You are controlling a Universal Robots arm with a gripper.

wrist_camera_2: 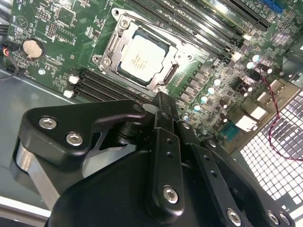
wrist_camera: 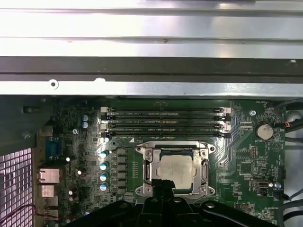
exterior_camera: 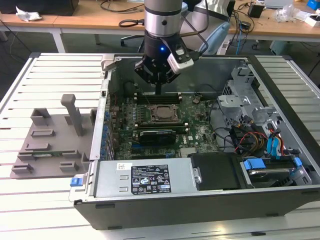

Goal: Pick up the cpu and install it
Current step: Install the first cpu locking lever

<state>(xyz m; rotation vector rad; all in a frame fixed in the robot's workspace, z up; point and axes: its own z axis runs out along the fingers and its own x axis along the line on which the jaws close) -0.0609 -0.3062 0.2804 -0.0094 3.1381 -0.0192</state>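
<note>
Pincer: black two-finger gripper (wrist_camera_2: pixel 161 101) hangs just above the socket's edge, fingers together, holding nothing.
Chip: silvery-grey square metal cpu (wrist_camera_2: pixel 140 58) lies flat inside the dark metal socket frame (wrist_camera: pixel 147 163).
Doing it well: I judge it must sit level, corners matched.
Room: black memory slots (wrist_camera: pixel 163 124) beside the frame; grey case wall (wrist_camera: pixel 151 87) beyond them.

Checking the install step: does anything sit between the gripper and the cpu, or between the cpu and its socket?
Nothing visible does. The cpu already lies inside the socket frame, its metal top bare. The gripper hangs above the frame's edge, with no cable or card between them.
</note>
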